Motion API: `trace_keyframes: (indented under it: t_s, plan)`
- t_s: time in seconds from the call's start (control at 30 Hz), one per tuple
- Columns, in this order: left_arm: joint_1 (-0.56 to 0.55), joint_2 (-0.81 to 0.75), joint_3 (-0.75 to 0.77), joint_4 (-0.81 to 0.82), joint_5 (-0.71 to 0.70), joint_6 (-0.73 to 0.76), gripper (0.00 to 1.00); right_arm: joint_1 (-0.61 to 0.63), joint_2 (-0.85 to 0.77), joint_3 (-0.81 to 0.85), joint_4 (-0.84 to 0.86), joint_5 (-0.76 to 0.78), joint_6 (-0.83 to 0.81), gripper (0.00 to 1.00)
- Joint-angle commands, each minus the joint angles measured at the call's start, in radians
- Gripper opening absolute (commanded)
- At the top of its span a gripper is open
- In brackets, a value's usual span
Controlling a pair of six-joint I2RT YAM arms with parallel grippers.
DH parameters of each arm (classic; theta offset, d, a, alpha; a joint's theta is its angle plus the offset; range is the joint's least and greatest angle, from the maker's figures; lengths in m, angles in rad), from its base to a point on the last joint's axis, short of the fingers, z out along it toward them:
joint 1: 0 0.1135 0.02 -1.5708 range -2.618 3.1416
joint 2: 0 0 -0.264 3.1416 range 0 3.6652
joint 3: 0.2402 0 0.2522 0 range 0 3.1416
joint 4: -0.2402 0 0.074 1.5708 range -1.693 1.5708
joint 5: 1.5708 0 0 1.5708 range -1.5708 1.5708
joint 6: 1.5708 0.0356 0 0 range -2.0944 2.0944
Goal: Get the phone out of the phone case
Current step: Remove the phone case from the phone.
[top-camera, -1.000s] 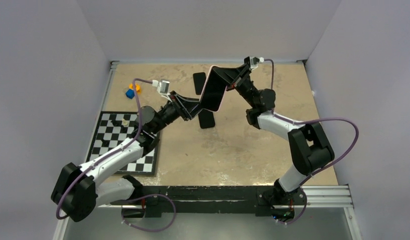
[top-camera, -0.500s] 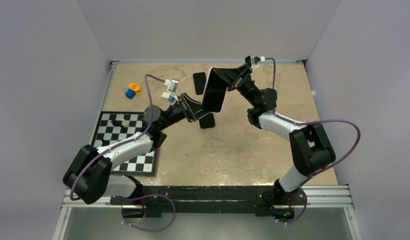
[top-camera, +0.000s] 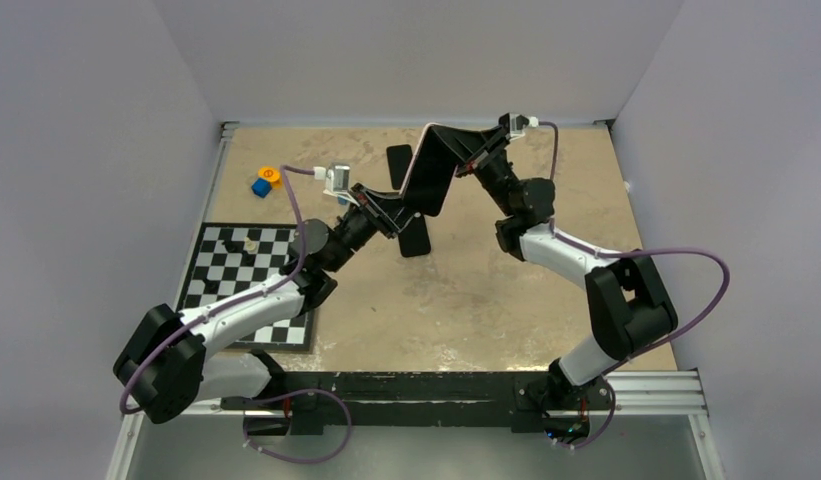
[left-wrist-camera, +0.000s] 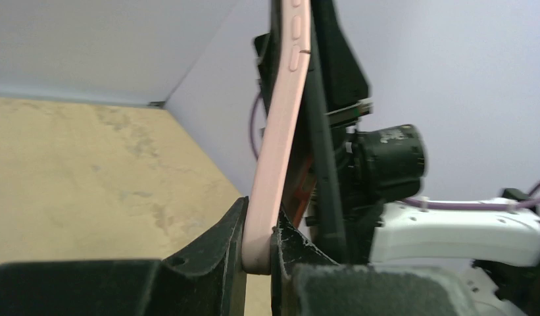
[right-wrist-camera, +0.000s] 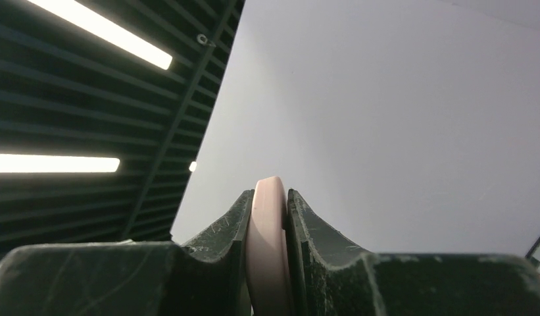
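Observation:
The phone sits in a pink phone case (top-camera: 418, 165) with its dark face (top-camera: 436, 175) turned toward the camera, held up in the air over the back of the table. My right gripper (top-camera: 468, 152) is shut on its upper end; in the right wrist view the pink case edge (right-wrist-camera: 268, 227) is pinched between the fingers of the right gripper (right-wrist-camera: 270, 204). My left gripper (top-camera: 400, 205) is shut on the lower corner. In the left wrist view the pink edge (left-wrist-camera: 280, 145) rises from between the fingers of the left gripper (left-wrist-camera: 257, 230). No gap between phone and case can be made out.
Two dark flat rectangles lie on the tan table, one (top-camera: 399, 165) behind the phone and one (top-camera: 414, 240) below it. A checkerboard mat (top-camera: 251, 285) lies at the left, with a blue cube (top-camera: 260, 186) and an orange piece (top-camera: 270, 174) beyond it.
The left gripper has shut onto the lower corner of the pink case. The left wrist swung and the cased phone tipped slightly upward.

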Motion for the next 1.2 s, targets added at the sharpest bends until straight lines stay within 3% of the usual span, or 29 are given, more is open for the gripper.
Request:
trace_keyframes:
  t_s: [0.0,0.23,0.33,0.47,0.53,0.67,0.8,0.9,0.97,1.17]
  plan:
    - [0.065,0.093,-0.074,-0.248,-0.532,0.325,0.0,0.083,-0.146,0.037,0.198,0.098,0.252,0.0]
    - [0.065,0.033,-0.149,-0.188,-0.461,0.376,0.0,0.057,-0.075,0.06,0.242,0.111,0.303,0.0]
    - [0.065,-0.053,-0.095,-0.385,-0.287,0.351,0.01,0.016,-0.131,0.024,0.146,0.043,0.199,0.0]
    - [0.068,-0.135,-0.015,-0.563,-0.005,0.211,0.35,-0.043,-0.167,-0.027,0.062,-0.062,0.057,0.0]
    - [0.072,-0.176,-0.011,-0.614,0.119,0.158,0.47,-0.076,-0.175,-0.055,0.037,-0.095,0.007,0.0]
    - [0.085,-0.3,-0.066,-0.695,0.298,0.099,0.58,-0.153,-0.185,-0.087,-0.005,-0.162,-0.064,0.0]
    - [0.093,-0.433,-0.084,-0.745,0.459,0.046,0.58,-0.202,-0.213,-0.072,-0.109,-0.223,-0.18,0.0]
    - [0.09,-0.459,-0.055,-0.677,0.569,-0.055,0.56,-0.203,-0.249,-0.061,-0.195,-0.227,-0.255,0.0]
    - [0.08,-0.423,-0.04,-0.529,0.617,-0.183,0.56,-0.203,-0.269,-0.056,-0.257,-0.219,-0.284,0.0]
    - [0.056,-0.298,-0.03,-0.225,0.578,-0.392,0.54,-0.202,-0.276,-0.06,-0.254,-0.233,-0.253,0.0]
